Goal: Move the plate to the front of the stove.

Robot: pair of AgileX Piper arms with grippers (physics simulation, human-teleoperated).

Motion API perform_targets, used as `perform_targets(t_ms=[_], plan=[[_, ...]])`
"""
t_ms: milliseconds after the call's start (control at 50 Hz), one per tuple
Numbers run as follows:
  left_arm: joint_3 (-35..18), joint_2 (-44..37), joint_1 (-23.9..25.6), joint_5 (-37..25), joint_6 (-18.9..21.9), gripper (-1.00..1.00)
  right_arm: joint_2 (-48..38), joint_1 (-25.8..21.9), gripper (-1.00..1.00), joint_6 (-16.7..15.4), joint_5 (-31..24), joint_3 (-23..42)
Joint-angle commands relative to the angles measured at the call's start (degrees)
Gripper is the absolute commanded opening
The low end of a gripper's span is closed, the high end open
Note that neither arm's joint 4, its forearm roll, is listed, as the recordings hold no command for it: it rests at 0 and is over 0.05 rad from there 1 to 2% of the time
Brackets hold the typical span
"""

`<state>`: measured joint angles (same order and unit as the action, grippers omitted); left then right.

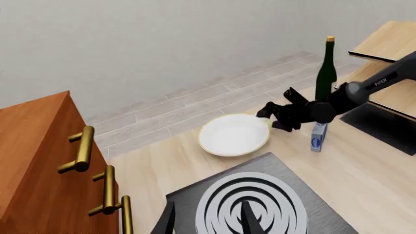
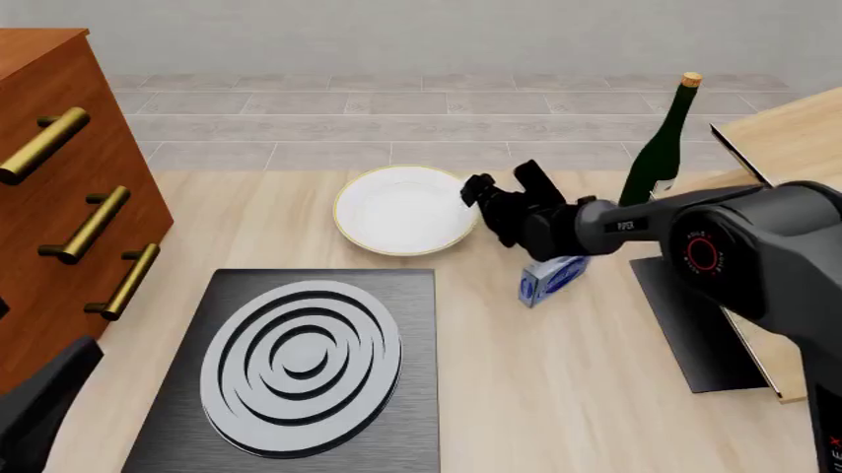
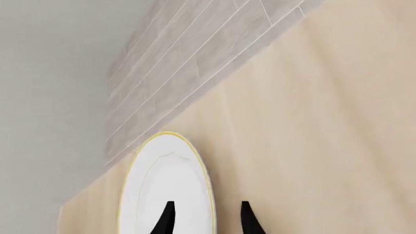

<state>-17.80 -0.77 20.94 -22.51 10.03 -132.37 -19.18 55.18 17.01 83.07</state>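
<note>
Straddling the plate's [image 2: 402, 209] right rim, my right hand [image 2: 476, 190] (fingers narrowly parted) hovers beyond the stove [image 2: 306, 367] on the surface [image 2: 579, 374].

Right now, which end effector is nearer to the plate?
Right. The right end effector straddles the plate's right rim, open. The left end effector hovers to the left of the stove, apart.
</note>
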Motion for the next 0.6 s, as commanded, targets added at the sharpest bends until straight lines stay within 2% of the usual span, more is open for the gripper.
perform_targets(t_ms=[20,100,260,600], plan=[[-0.16,0.45,-0.10,-0.40,-0.03,1.00,2.08,2.02,1.00,-3.59,-1.83,-0.85],[-0.20,0.55,-0.09,-0.44,-0.01,1.00,2.63,2.29,1.00,-4.70,-2.20,-0.69],[-0.55,0.60,-0.05,-0.60,0.05,1.00,5.12,1.87,1.00,-4.53,-2.00,-1.58],[-1.29,0.54,1.03,-0.71,0.02,1.00,11.98,1.58,1.00,-6.49,-2.11,-4.39]])
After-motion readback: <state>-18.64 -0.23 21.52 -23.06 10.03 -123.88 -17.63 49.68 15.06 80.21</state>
